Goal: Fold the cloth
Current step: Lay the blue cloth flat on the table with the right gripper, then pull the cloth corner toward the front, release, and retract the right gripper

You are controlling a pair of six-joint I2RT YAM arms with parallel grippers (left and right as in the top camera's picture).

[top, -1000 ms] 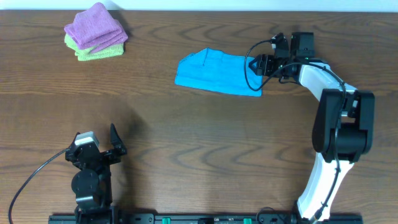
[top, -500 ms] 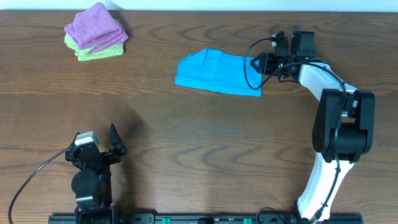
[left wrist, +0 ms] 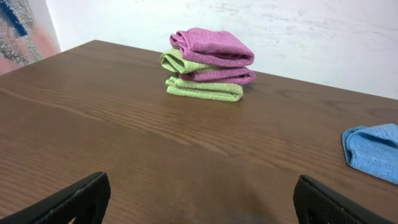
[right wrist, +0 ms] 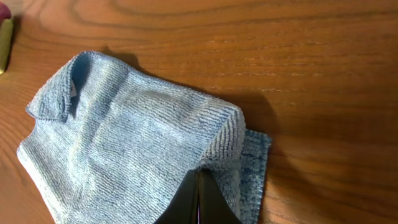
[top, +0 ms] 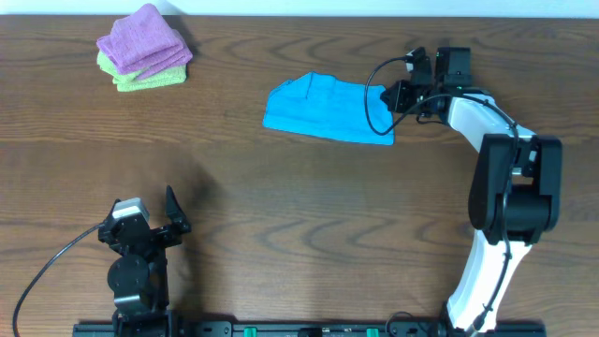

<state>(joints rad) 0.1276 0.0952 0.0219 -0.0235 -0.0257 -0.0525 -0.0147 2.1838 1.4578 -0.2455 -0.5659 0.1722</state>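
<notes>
The cloth (top: pixel 326 110) lies on the far half of the desk (top: pixel 281 206), right of centre and well apart from the purple cloth (top: pixel 145 37) stacked on the light-green cloth (top: pixel 140 80) at the far left corner. It is not flat: in the right wrist view its near part rises in a soft ridge, a lower layer pokes out at the side, and the far corner with the small white tag (right wrist: pixel 73 89) curls over on itself. The right tool (right wrist: pixel 199 196) is clenched at the cloth's right edge, fingers pressed together with the terry gathered up to their tips, so it looks to be grasping that edge, though the view is too close to tell whether it has one layer or two. The left tool (left wrist: pixel 200 202) is parked at the near left of the desk, released with its fingers spread wide, touching nothing. The step in hand seems to be taking hold of the cloth's right edge. Folding that edge over well later likely means lifting only enough for the edge to clear the rest of the cloth, sweeping straight across rather than at a slant so the edges meet, and lowering the edge before letting go so it does not spring back. A pull that is too low or too quick may drag the whole cloth along the desk instead of folding it.
</notes>
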